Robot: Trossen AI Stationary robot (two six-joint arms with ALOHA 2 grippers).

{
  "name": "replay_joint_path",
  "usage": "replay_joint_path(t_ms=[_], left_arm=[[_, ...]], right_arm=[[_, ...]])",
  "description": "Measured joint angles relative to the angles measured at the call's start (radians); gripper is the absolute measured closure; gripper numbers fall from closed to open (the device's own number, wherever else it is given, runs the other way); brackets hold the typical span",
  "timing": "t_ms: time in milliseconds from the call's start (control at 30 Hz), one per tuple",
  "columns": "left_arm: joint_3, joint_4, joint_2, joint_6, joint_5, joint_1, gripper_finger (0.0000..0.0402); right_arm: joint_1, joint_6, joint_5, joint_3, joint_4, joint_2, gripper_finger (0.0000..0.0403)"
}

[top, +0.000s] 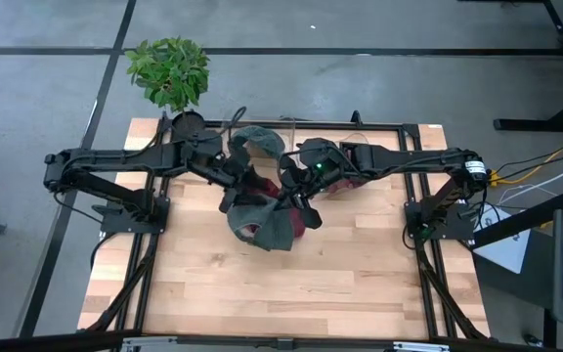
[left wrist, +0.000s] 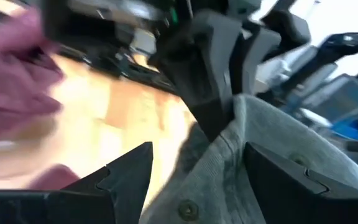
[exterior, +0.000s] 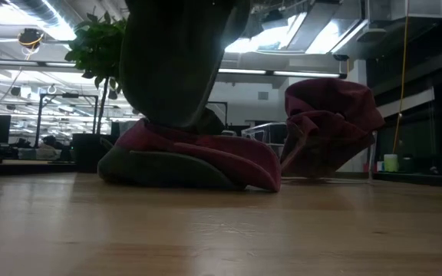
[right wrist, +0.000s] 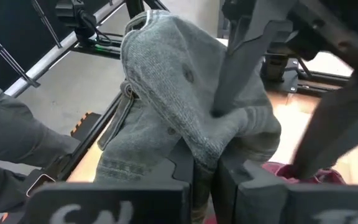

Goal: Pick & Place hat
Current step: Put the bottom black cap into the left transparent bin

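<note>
Wooden bench [top: 360, 264] boards were seen under two arms. At the middle, the gray hat [right wrist: 185, 93] was pinched by the shut right pincer [right wrist: 205, 165]. The left pincer [left wrist: 197, 174] was spread wide around its cloth.

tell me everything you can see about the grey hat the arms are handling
The grey hat is soft, ribbed fabric like corduroy, crumpled and folded, with a small button and a stitched band. It is lifted near the middle of the wooden table, over a dark red hat lying there. The right gripper is shut, pinching a fold. The left gripper straddles another part of the cloth with its fingers spread.
</note>
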Motion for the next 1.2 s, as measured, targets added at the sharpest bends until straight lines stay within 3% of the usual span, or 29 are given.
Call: replay_joint_path(t_ms=[167,433,600,867,1200], left_arm=[[0.0,-0.001,0.011,-0.022,0.108,0.0,0.0153],[0.0,0.0,0.011,-0.105,0.173,0.006,0.0167],[0.0,-0.001,0.011,-0.107,0.211,0.006,0.0231],[0.0,0.0,0.011,-0.091,0.212,0.006,0.0386],[-0.002,-0.007,-0.019,-0.097,0.187,0.006,0.0397]], right_arm=[[0.0,0.001,0.0,0.0,0.006,0.0,0.0373],[0.0,0.019,0.001,0.0,0.015,0.0,0.0377],[0.001,0.034,0.002,0.0,0.022,0.0,0.0371],[0.002,0.06,0.002,0.0,0.03,0.0,0.0374],[0.002,0.13,0.004,0.0,-0.011,0.0,0.0357]])
